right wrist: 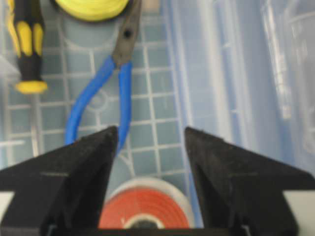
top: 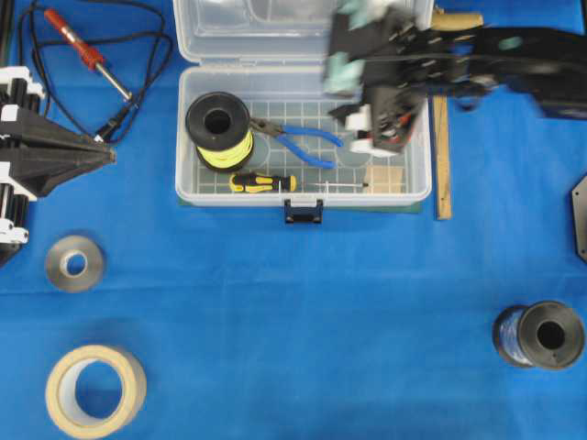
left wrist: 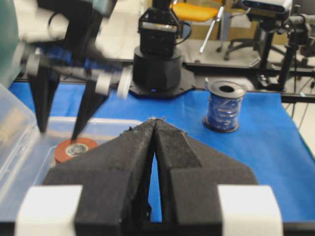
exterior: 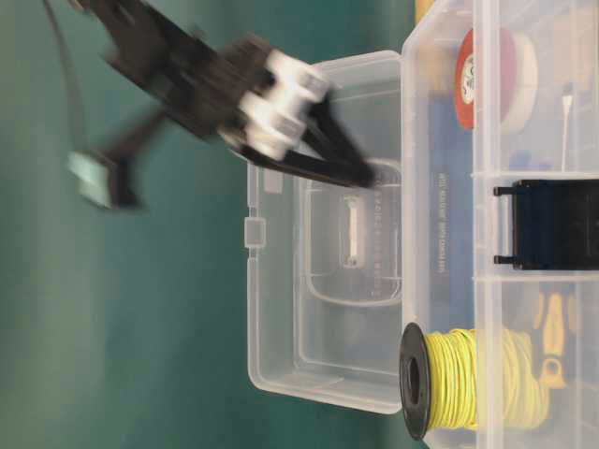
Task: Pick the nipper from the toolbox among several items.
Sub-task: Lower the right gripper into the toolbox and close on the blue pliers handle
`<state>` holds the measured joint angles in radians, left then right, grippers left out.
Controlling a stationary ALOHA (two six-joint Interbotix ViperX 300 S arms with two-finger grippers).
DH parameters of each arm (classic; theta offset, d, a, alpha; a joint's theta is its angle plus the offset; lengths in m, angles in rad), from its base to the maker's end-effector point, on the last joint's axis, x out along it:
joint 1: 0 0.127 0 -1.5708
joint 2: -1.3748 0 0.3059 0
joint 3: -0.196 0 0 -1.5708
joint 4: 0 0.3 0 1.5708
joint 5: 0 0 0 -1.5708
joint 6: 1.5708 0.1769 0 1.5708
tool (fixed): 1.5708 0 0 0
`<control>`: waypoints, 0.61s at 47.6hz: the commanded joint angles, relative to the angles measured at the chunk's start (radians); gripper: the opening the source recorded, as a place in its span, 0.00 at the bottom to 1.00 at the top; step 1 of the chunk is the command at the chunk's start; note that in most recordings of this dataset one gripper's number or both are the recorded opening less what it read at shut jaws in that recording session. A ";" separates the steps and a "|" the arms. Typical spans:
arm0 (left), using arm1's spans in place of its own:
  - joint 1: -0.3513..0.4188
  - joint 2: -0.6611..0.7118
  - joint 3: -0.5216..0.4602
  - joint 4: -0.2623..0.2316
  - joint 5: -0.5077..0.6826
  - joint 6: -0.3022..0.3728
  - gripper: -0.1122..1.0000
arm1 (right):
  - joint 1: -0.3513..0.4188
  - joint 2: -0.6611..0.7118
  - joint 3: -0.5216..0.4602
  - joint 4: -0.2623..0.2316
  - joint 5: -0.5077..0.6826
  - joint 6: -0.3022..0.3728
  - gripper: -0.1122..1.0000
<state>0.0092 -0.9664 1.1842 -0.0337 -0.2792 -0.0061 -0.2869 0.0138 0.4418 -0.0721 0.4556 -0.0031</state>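
Note:
The nipper, with blue handles and dark jaws, lies on the grid floor in the middle of the clear toolbox. Its jaws point at the black spool of yellow wire. The yellow-black screwdriver lies along the front wall, and the wooden block sits at the front right. My right gripper is open and empty over the box's right part, above the red tape roll. The nipper handles lie just ahead of it. My left gripper is shut and empty, left of the box.
The open lid lies behind the box. A soldering iron with cable is at the back left. A metal roll and a masking tape roll are at the front left. A blue wire spool is at the front right. A wooden ruler lies beside the box.

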 commanded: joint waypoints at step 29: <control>0.002 0.011 0.005 -0.003 0.002 -0.003 0.10 | -0.021 0.314 -0.117 0.015 -0.029 -0.008 0.60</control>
<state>0.0092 -0.9633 1.1996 -0.0353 -0.2761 -0.0077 -0.3083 0.3237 0.3329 -0.0598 0.4295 -0.0061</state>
